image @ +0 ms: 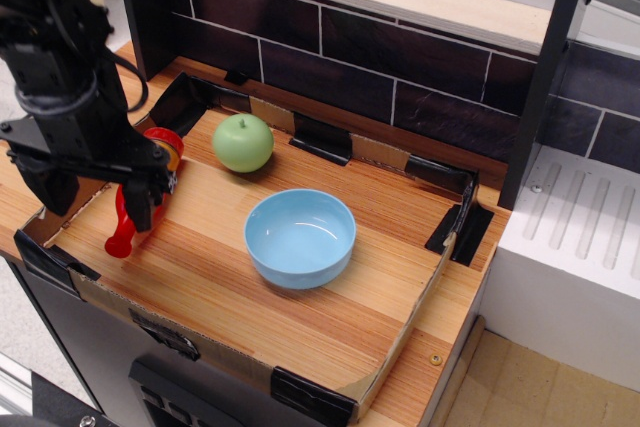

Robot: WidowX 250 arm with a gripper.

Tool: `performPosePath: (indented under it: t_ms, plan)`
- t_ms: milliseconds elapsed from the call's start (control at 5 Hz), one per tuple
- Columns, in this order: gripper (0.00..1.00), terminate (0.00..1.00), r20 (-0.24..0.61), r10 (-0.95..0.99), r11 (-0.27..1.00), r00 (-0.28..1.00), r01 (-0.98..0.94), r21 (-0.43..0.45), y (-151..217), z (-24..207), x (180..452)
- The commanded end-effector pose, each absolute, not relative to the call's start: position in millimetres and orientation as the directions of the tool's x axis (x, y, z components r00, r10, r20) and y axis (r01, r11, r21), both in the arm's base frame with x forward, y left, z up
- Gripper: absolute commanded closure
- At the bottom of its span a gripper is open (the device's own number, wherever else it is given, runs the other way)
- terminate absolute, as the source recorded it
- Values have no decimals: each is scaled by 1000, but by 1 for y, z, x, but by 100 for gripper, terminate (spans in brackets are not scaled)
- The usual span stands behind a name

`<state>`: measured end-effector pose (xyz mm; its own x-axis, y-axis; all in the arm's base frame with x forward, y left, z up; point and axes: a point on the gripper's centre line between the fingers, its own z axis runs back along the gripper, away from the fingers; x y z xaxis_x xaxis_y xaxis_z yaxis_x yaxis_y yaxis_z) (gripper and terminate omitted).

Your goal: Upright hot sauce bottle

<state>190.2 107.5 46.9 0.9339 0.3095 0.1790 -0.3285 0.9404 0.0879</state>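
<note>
The hot sauce bottle (119,238) lies on its side at the left of the cardboard tray (418,299). Its red cap points toward the front left and its base (163,139) toward the back. My black gripper (92,197) hangs low over the bottle's middle and hides the label. The jaws stand apart. One finger (140,209) is over the bottle's middle and the other (45,187) is over the tray's left wall. I cannot tell whether the fingers touch the bottle.
A green apple (242,142) sits at the back of the tray, right of the bottle's base. A light blue bowl (300,237) stands in the middle. A dark tiled wall (400,77) runs behind, and a white unit (580,247) stands to the right.
</note>
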Motion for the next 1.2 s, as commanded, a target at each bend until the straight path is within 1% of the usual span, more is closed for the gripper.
performPosePath:
  t_ms: [0, 200, 400, 600, 800, 1000]
  plan:
    - [0, 0, 175, 346, 928, 922, -363, 80, 106, 27, 197]
    - [0, 0, 183, 367, 920, 912, -385, 74, 104, 17, 196]
    - [0, 0, 171, 349, 927, 921, -366, 77, 102, 5, 193]
    - [0, 0, 171, 330, 934, 928, -347, 82, 102, -1, 191]
    - [100, 0, 172, 328, 936, 929, -345, 74, 102, -1, 192]
    - [100, 0, 151, 349, 931, 925, -361, 56, 104, 2, 193]
